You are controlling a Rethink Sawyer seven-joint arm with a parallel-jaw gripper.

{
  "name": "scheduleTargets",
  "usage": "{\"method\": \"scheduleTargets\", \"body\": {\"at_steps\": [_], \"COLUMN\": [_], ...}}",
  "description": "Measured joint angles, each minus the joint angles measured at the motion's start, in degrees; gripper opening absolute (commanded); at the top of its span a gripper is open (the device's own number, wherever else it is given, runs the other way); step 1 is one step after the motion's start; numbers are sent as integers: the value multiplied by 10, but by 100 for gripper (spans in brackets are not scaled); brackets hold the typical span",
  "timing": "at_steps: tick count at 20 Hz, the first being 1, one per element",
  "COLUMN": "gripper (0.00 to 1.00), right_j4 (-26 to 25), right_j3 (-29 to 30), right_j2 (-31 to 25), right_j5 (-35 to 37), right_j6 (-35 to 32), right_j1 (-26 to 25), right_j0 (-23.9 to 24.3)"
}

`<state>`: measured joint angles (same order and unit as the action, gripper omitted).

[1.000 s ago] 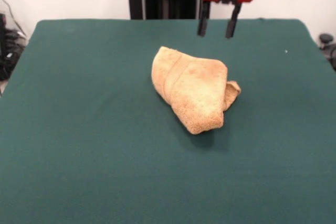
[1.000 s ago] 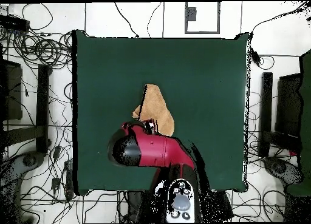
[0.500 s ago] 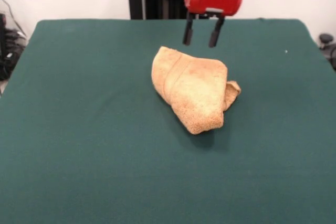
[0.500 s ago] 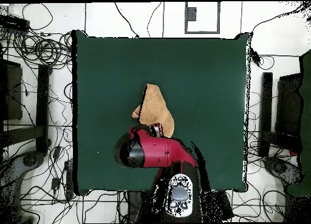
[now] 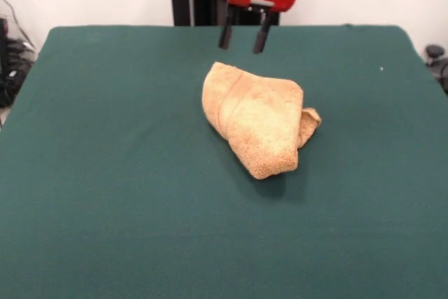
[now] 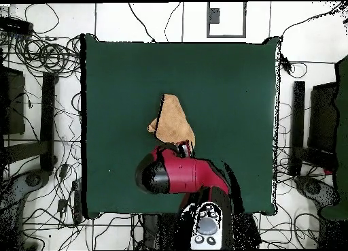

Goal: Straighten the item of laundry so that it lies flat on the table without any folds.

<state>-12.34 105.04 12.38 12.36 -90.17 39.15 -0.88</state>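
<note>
The towel [image 5: 257, 117] sits near the middle of the green table [image 5: 112, 194], bunched and folded over on itself rather than spread out; a woven band runs slantwise across its upper layer, and a rumpled lobe pokes out along one side; the lower end comes to a blunt rounded corner, with a shadow beneath it where the cloth lifts off the surface; from above it reads as a narrow tan wedge [image 6: 173, 120], pointed at the end away from the robot and widening toward the arm; the gripper [image 5: 243, 37] hangs in the air beyond the towel's far edge, clear of the cloth and not touching it; its two dark fingers [image 5: 225, 35] point down with the jaws apart and nothing between them; the red housing of the arm [image 6: 183, 177] lies over the table's robot-side strip in the overhead view and hides the towel's near end there; cables [image 6: 41, 54] sprawl on the floor around the table
</note>
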Motion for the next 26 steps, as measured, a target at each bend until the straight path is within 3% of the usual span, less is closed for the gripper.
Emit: {"method": "scheduleTargets", "body": {"at_steps": [11, 18, 26], "gripper": [100, 100, 100], "right_j4": [-36, -88, -98], "right_j3": [0, 0, 0], "right_j2": [-25, -98, -151], "right_j5": [-6, -6, 1], "right_j6": [0, 0, 0], "right_j1": [1, 1, 14], "right_j0": [55, 107, 108]}}
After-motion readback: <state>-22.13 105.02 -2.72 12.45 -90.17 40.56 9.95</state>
